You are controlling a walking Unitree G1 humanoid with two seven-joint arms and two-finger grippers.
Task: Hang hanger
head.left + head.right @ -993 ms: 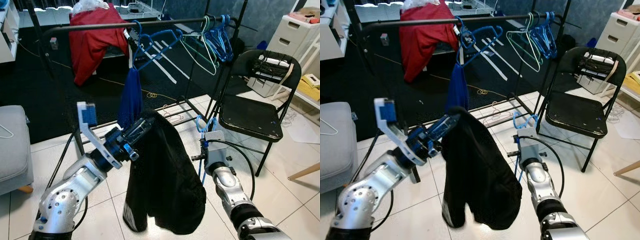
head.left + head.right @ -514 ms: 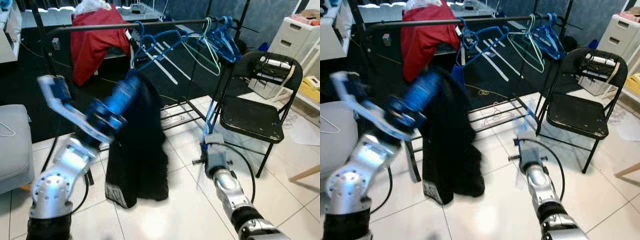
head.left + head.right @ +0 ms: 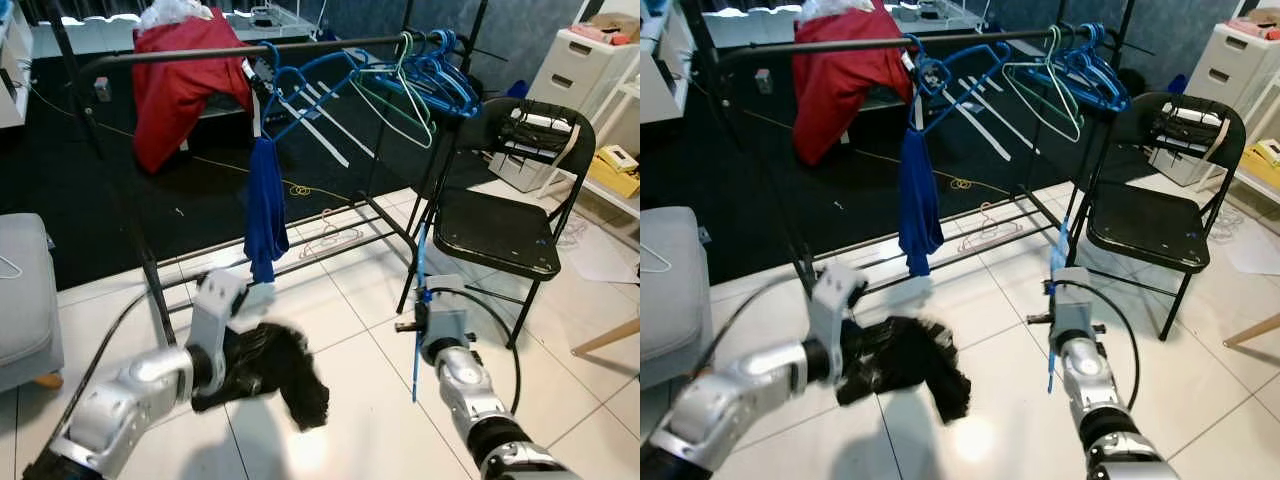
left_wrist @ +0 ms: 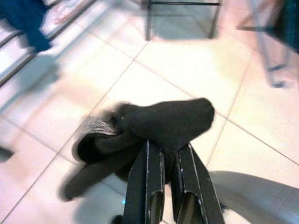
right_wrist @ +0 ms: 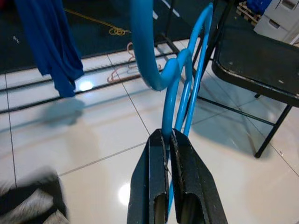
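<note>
My right gripper (image 5: 167,140) is shut on a blue plastic hanger (image 5: 145,60), which it holds upright over the white tiles in front of the black chair; the same hanger (image 3: 418,300) appears edge-on in the left eye view. My left gripper (image 4: 168,156) is shut on a bunched black garment (image 4: 163,121). That arm is stretched low, so the garment (image 3: 285,375) hangs above the floor. The black clothes rail (image 3: 200,55) runs across the back, well above both grippers.
A red garment lies behind the rail; on the rail hang a blue garment (image 3: 265,215) on a blue hanger, and several blue and green hangers (image 3: 430,75). A black folding chair (image 3: 500,230) stands right, white drawers (image 3: 590,60) behind it, a grey seat (image 3: 20,290) left.
My left arm has swung down, taking the black garment with it; the cloth is now bunched. The right gripper still holds the blue hanger in much the same place.
</note>
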